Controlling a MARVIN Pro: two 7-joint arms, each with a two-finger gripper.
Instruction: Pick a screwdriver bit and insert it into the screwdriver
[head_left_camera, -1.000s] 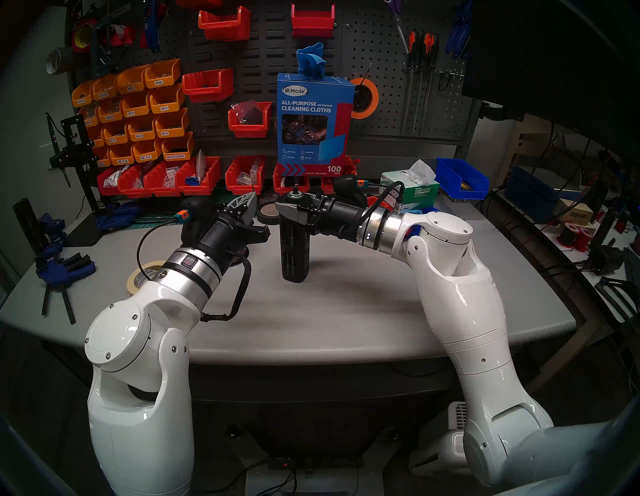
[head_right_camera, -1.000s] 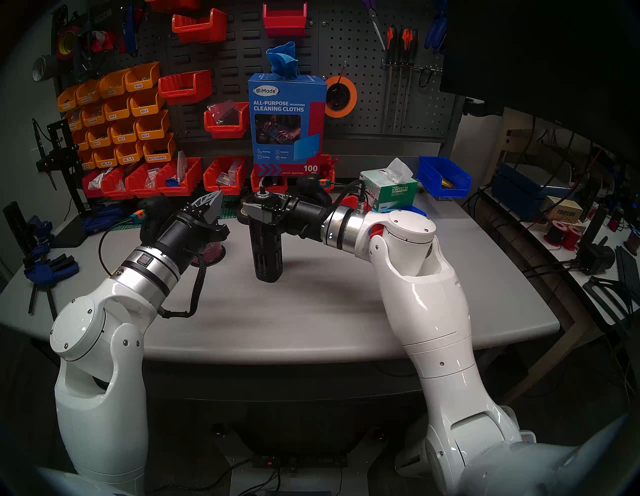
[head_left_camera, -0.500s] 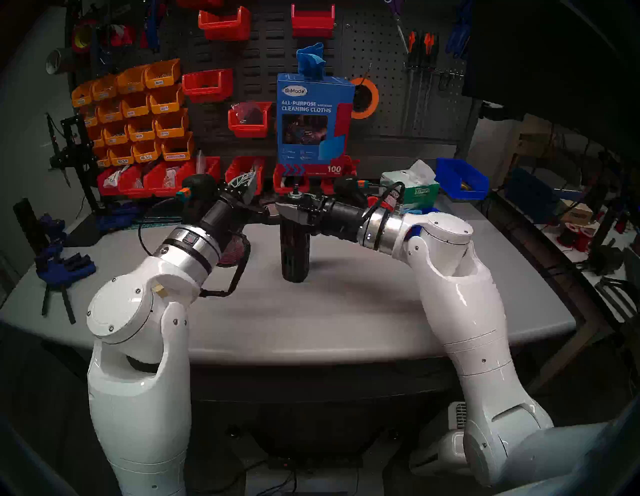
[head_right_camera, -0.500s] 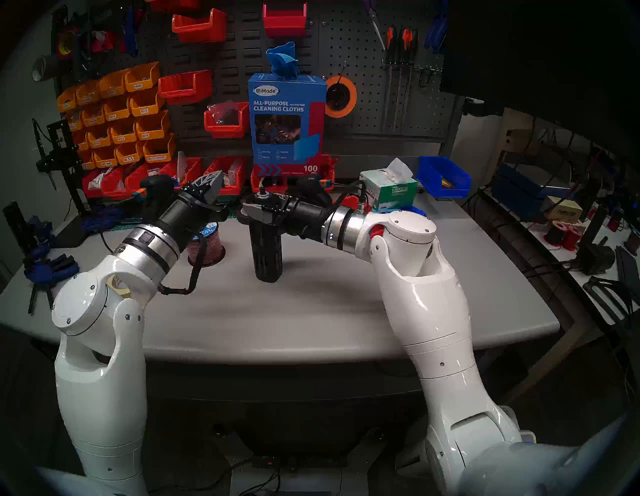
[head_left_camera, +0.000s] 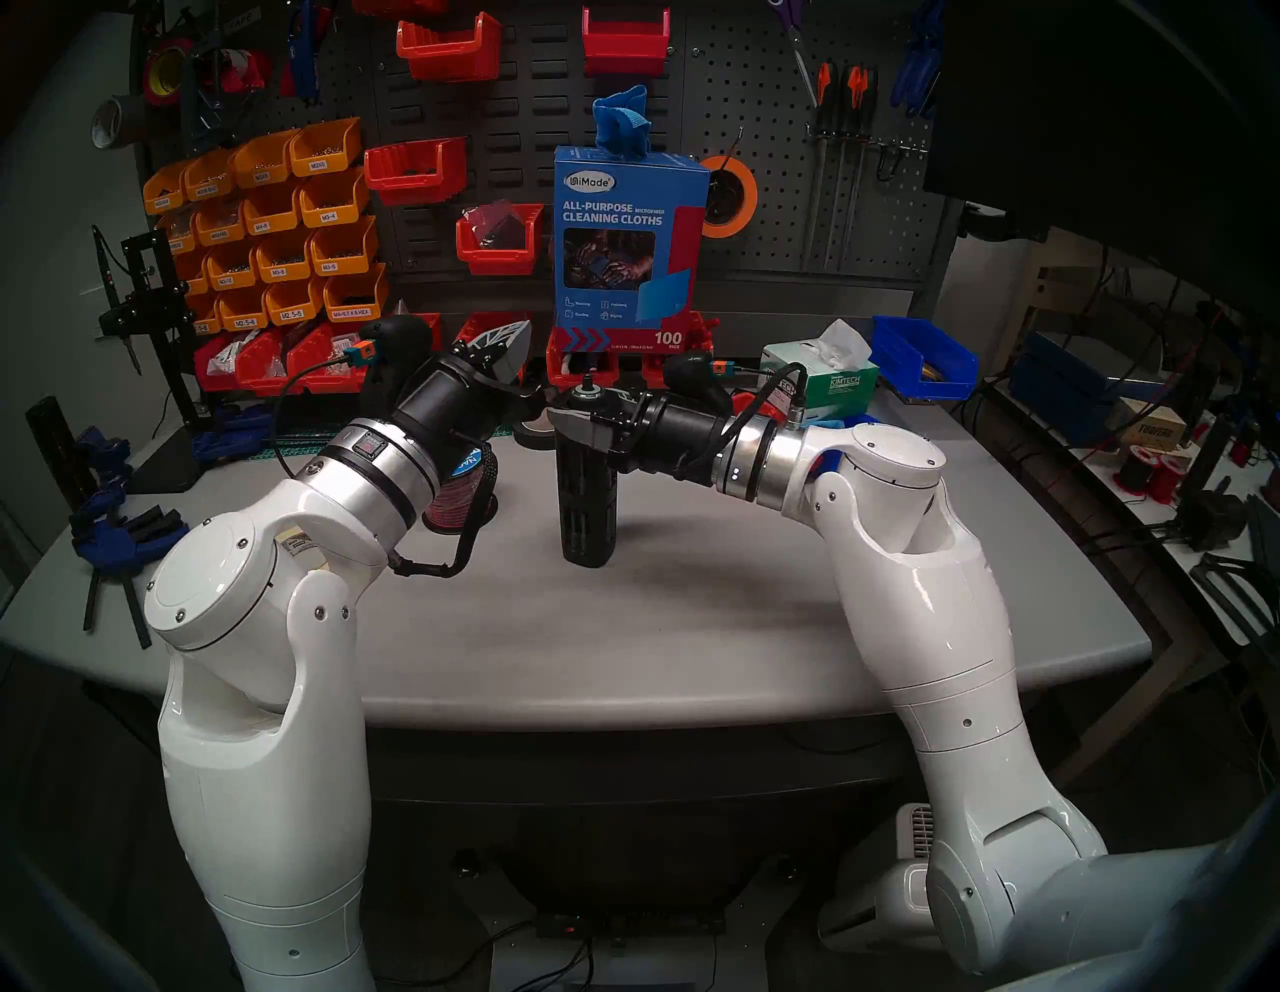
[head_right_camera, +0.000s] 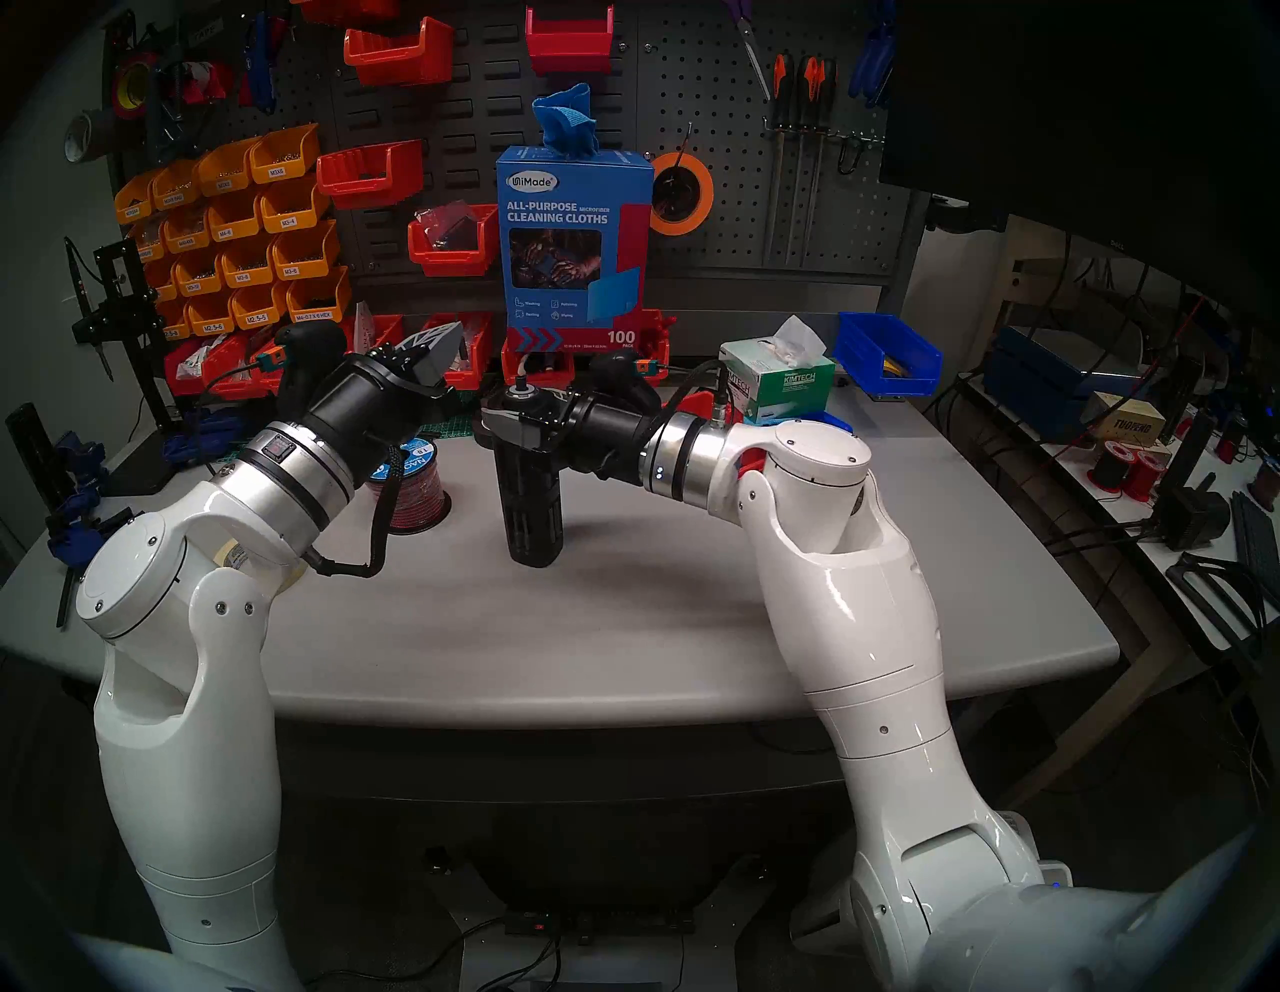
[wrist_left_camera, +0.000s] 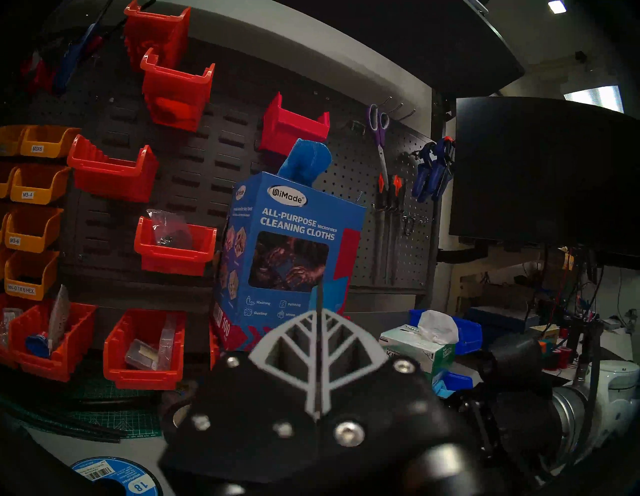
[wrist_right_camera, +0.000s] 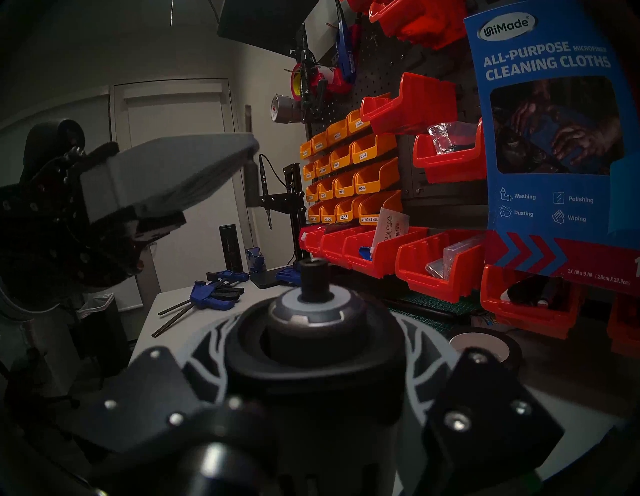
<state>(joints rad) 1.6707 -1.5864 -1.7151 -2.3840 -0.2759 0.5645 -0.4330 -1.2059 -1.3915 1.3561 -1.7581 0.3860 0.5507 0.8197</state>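
Right tool (head_left_camera: 580, 414) grips screwdriver (head_left_camera: 587, 485) (bit seemingly unseated).

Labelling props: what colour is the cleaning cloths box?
Blue with a red band; the cleaning cloths box shows best in the head view.

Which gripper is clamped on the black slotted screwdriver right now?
The right gripper: its jaws straddle the upright screwdriver just below the silver ring. The left gripper is shut beside it, tilted upward, clear of the screwdriver.

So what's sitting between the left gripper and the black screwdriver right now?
Nothing: in the right wrist view, only open air separates the left gripper from the screwdriver.
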